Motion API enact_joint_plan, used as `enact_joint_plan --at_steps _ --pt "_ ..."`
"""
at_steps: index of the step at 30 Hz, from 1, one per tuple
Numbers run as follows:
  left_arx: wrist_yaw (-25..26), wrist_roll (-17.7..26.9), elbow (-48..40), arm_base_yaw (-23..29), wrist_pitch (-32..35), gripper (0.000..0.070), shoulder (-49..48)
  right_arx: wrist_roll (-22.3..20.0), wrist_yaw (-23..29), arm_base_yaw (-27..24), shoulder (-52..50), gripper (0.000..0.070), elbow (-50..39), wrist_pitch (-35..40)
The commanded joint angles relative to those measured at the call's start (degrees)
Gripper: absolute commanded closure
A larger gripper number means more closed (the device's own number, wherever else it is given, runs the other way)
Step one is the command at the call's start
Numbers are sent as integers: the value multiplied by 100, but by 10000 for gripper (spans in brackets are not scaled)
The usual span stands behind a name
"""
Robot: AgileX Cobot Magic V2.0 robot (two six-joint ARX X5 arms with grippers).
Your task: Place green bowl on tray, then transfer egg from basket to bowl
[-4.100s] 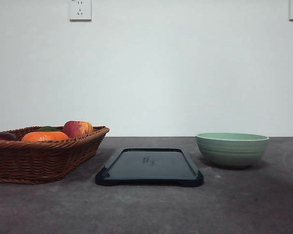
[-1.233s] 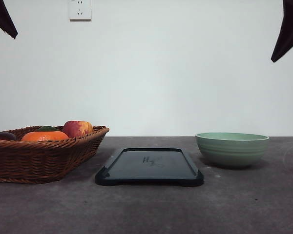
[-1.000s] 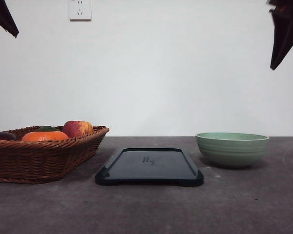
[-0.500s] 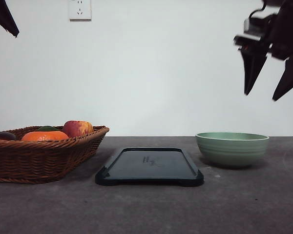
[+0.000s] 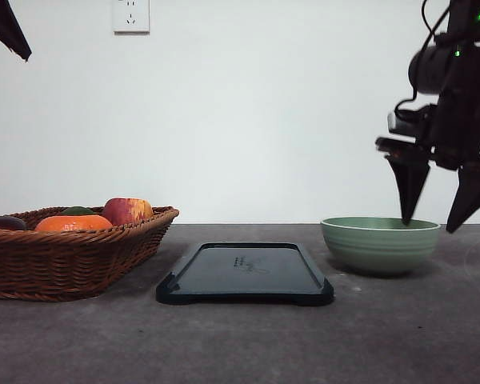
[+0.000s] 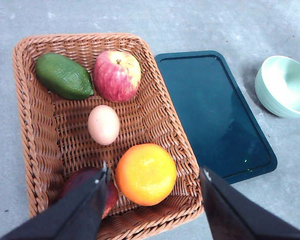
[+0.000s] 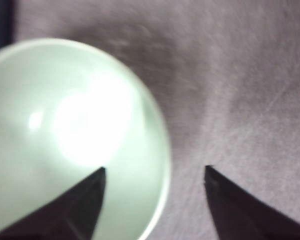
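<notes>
right gripper straddling the bowl's rim, egg waiting in the basket

fingers are spread wide on the right gripper (image 5: 434, 226), nothing between them, and they are pointing straight down at the green bowl (image 5: 380, 246). in the front view one fingertip is sitting at the level of the rim, over the bowl's right part, and the other is hanging just outside the right-hand wall. the right wrist view is saying the same: one finger over the pale interior of the bowl, the other over bare table (image 7: 250, 90), the rim's edge running between the two. that is the relation to watch. the rim is lying between the jaws, so the coming move looks like a short drop and a pinch on that right-hand wall, then a carry to the left.

the bowl is sitting on the table, just right of the tray (image 5: 244, 274) and apart from it, so step one is not yet done. the tray's long axis is running away from the robot, with its glossy floor bare.

further left, the left gripper (image 6: 155, 177) is hovering above the basket (image 6: 27, 125), jaws parted and holding nothing. the egg (image 6: 103, 124) is lying mid-basket between the apple (image 6: 117, 75), the orange (image 6: 145, 174) and the avocado (image 6: 64, 76). left arm is clearly the nearer one for that pick.
</notes>
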Motion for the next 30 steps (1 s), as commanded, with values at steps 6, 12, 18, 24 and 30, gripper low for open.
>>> enact_joint_plan --at_steps 6,12,18,24,30 --pt "26 -2 149 -17 63 339 35 -203 -4 -11 248 700 132 15" --pt "26 -2 149 -17 59 339 35 -201 -7 9 235 700 394 -495" --pt "25 -2 149 -17 61 339 35 -349 -14 184 236 700 1229 -1534" --pt "26 -2 149 -17 56 339 35 -357 -87 610 238 700 2052 -1971" --pt "26 -2 149 -17 55 339 35 -257 -506 1116 256 700 2284 -1508"
